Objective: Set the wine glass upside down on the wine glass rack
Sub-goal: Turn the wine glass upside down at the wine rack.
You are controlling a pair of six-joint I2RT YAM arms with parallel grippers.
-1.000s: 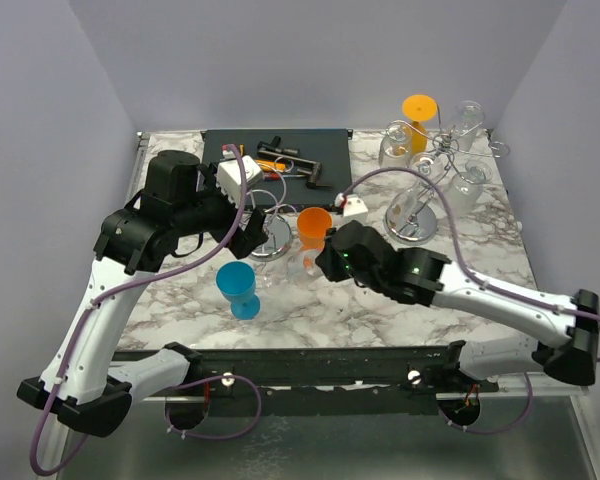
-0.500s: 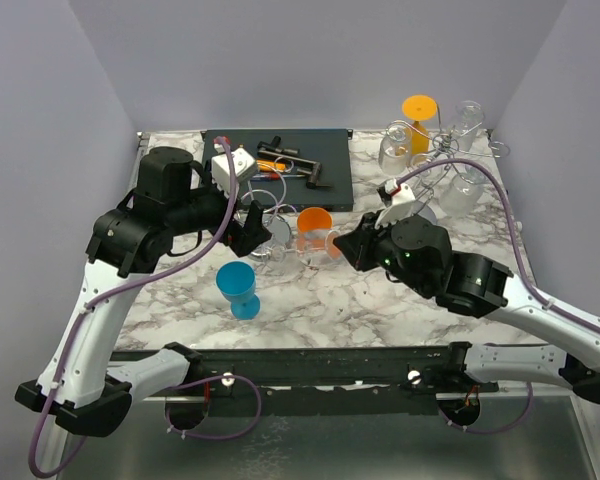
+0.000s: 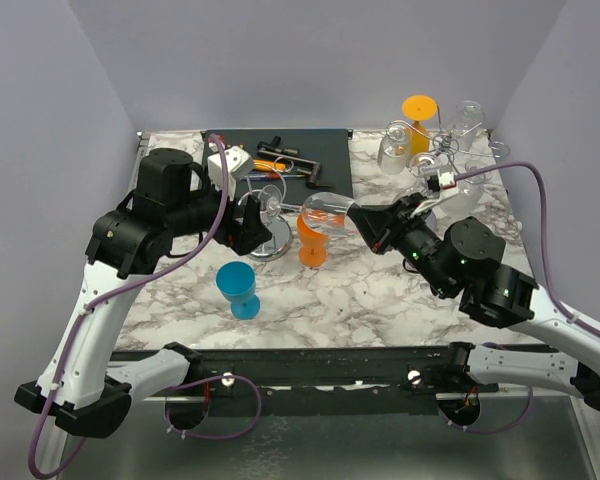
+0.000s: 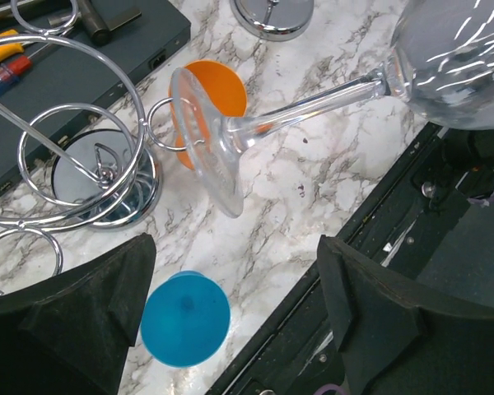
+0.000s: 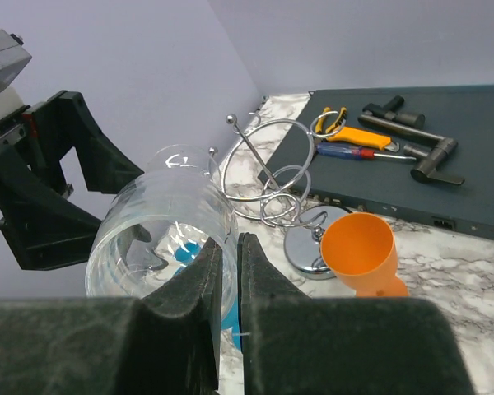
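Note:
My right gripper (image 3: 365, 222) is shut on the rim of a clear wine glass (image 3: 325, 208) and holds it sideways above the table, foot pointing left. In the right wrist view its fingers (image 5: 218, 271) pinch the bowl's wall (image 5: 160, 222). The left wrist view shows the foot (image 4: 206, 144) against a small ring of the chrome wire rack (image 4: 66, 132), with stem and bowl (image 4: 461, 66) running to the right. The rack (image 3: 270, 235) stands left of centre. My left gripper (image 3: 248, 225) is open and empty beside the rack, its jaws wide apart over the table (image 4: 230, 321).
An orange glass (image 3: 313, 235) stands upright under the held glass. A blue glass (image 3: 238, 290) stands near the front. A dark tray (image 3: 280, 160) with tools lies at the back. A second rack (image 3: 430, 165) with hung glasses and an orange one (image 3: 418, 110) is back right.
My right arm has lifted the clear glass off the table, swung back to the right and turned the glass sideways with its foot toward the rack. The left arm has hardly moved.

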